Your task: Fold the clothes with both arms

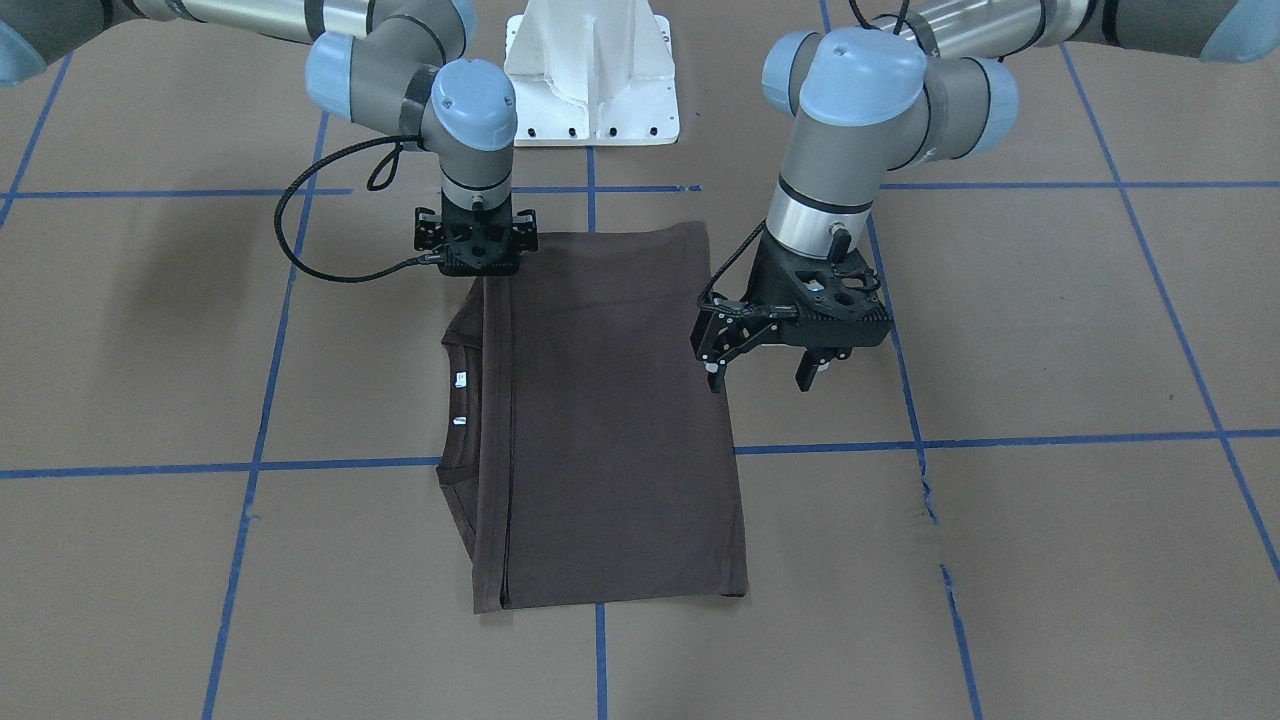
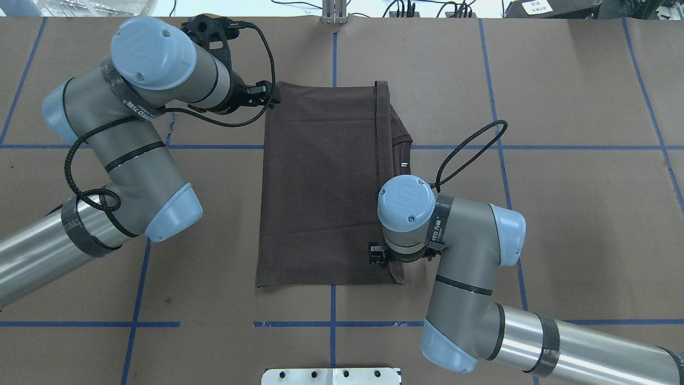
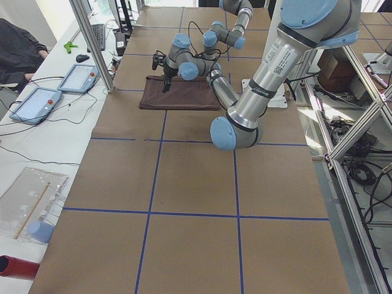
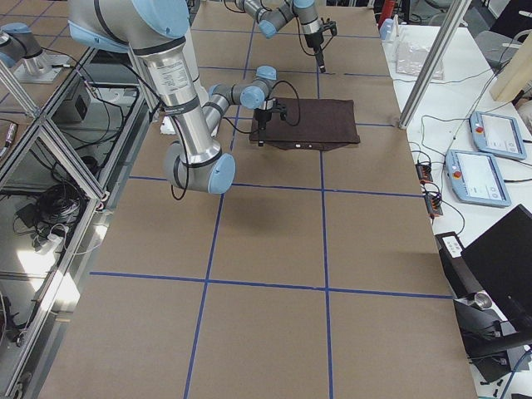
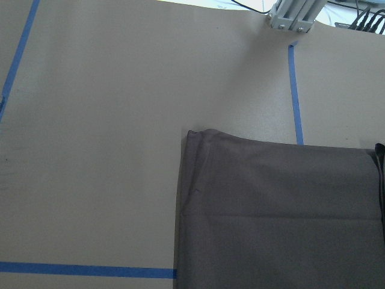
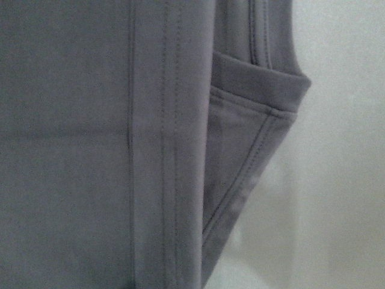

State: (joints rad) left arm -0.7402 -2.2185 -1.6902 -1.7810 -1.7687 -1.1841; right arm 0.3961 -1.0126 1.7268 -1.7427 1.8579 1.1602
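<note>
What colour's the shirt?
The shirt is plain dark brown; clearest in the front-facing view.

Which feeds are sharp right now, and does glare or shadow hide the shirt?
Right wrist view: soft, very close on the T-shirt, with the table beside it washed out. Left wrist view: sharp, with a bright strip along the top. Front-facing view: crisp, with faint shadows on the table.
</note>
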